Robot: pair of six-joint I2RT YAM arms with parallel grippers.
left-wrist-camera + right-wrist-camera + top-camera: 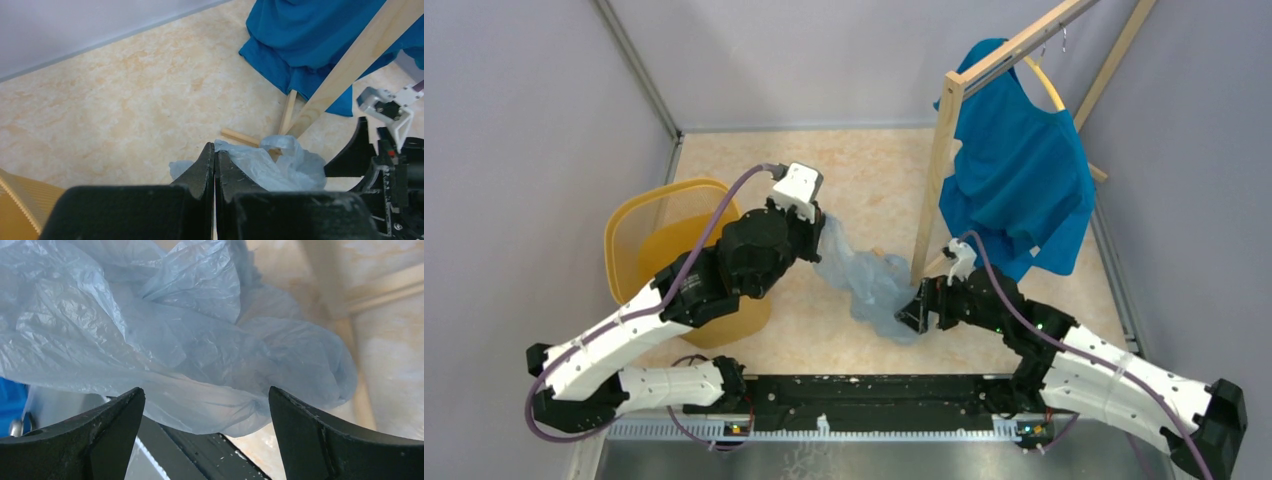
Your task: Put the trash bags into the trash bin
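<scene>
- trash bag (190, 355): thin see-through plastic film, super crinkly, faint sheen
- trash bin (639, 240): ribbed yellow-orange plastic, slightly translucent
- shirt (1019, 170), upper right: soft matt blue cloth
- rack (936, 170): bare pale wood, matt, visible grain
- table (864, 160): smooth marbled beige top
- left gripper (215, 150): matt black plastic, scuffed with pale scratches

- Trash bag (200, 340): translucent pale blue-grey (crinkled sheen), just ahead of the black right fingers (110, 435).
- Trash bin (659, 235): yellow-orange.
- Shirt (1024, 170): solid blue.
- Table (125, 100): mottled beige.
</scene>
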